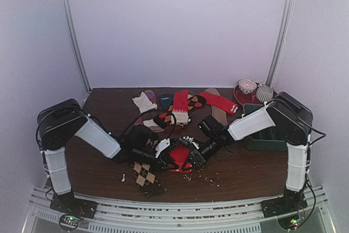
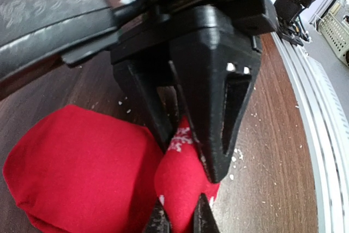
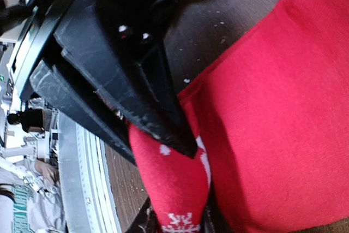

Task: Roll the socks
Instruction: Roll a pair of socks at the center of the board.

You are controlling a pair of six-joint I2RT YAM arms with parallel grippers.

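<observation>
Left gripper point(image 2: 191, 162): jaws clenched on a fold of the red sock point(image 1: 180, 159), at the white-patterned cuff end. Right gripper point(image 3: 161, 154): jaws straddle the same cuff strip from the opposite side, with cloth between the tips and a narrow gap. Cannot tell if it's pinching or letting go. The two sets of tips nearly meet nose to nose, left coming in from the left, right from the right. The cuff strip runs tip to tip, so its long axis is the line between the arms. The rolled red bulk sits just beside the strip, touching it. It rests on the worktop point(image 1: 245, 173), mid-front, about equally near both arms. Judgement: roll mostly made, and the step in hand looks like the cuff tuck. The next move turns on dragging the strip sideways over the bulk, not along its own length. Argyle sock point(image 1: 144, 174) lies flat and unrolled on the near side of the left wrist, apart from the red one. The left arm is clearly closer to it. Other loose socks point(image 1: 177, 110) are piled at the back, well apart.
</observation>
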